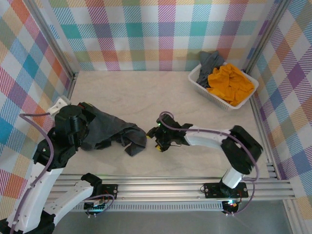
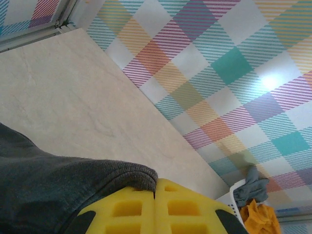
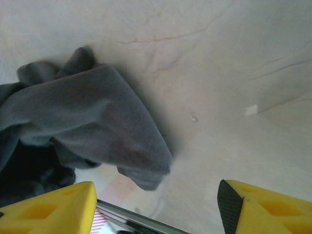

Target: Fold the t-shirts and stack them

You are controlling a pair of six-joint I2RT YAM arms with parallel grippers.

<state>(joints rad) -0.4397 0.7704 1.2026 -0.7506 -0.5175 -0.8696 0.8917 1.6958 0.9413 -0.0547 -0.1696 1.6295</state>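
A dark charcoal t-shirt (image 1: 114, 131) hangs from my raised left gripper at the left. My left gripper (image 2: 156, 187) is shut on a rolled edge of this dark charcoal t-shirt (image 2: 58, 185). My right gripper (image 1: 157, 138) hovers open just right of the shirt's loose corner (image 3: 122, 141), with nothing between its yellow fingers (image 3: 53, 209). A mustard-orange t-shirt (image 1: 231, 84) and a slate grey t-shirt (image 1: 210, 61) lie heaped in the basket.
The white slatted basket (image 1: 204, 90) stands at the back right corner, also seen as the basket (image 2: 234, 197) in the left wrist view. Checked walls (image 1: 161, 29) close in the table. An aluminium rail (image 1: 185, 187) runs along the near edge.
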